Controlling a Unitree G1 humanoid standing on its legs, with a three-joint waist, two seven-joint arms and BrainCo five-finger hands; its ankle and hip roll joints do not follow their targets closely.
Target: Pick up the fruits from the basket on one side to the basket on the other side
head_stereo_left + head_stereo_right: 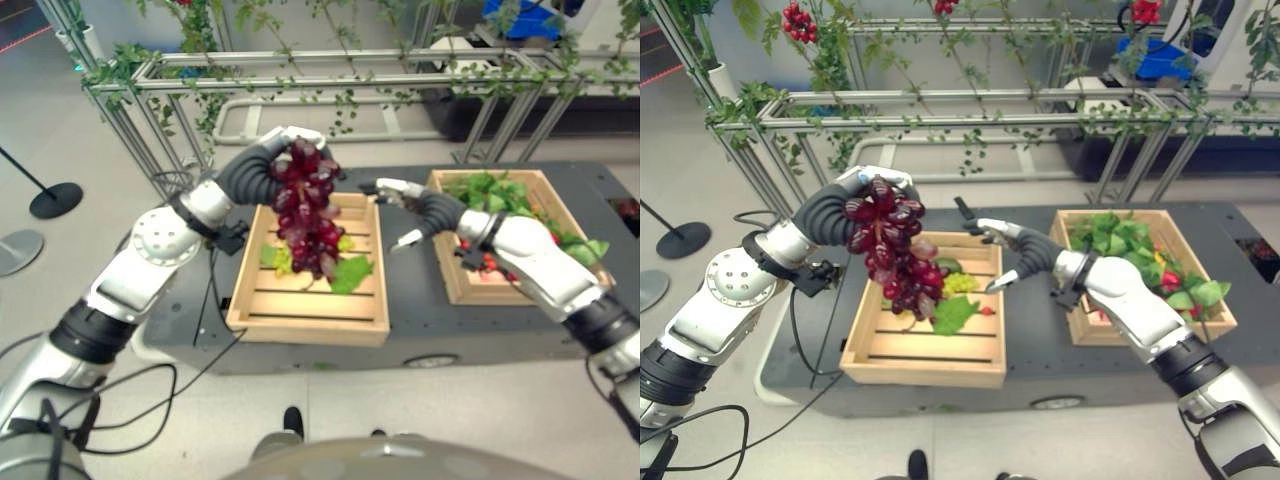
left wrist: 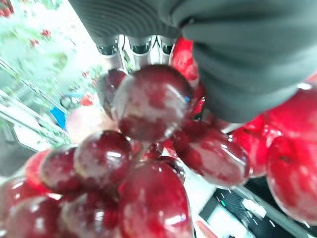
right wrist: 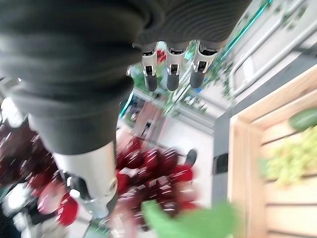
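Left hand [image 1: 855,195] curled round top of grapes [image 1: 898,255], hanging above left crate [image 1: 925,350] | right hand [image 1: 1005,240] open beside them | soft, floppy, bruisable: you should grip the stem end, not berries.

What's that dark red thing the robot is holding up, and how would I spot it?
Find the left wooden crate on the dark table. Above it, the left hand is shut on a grape bunch, which hangs down with a green leaf at its bottom. It is dark red and off the table; the grapes in the crate are pale green.
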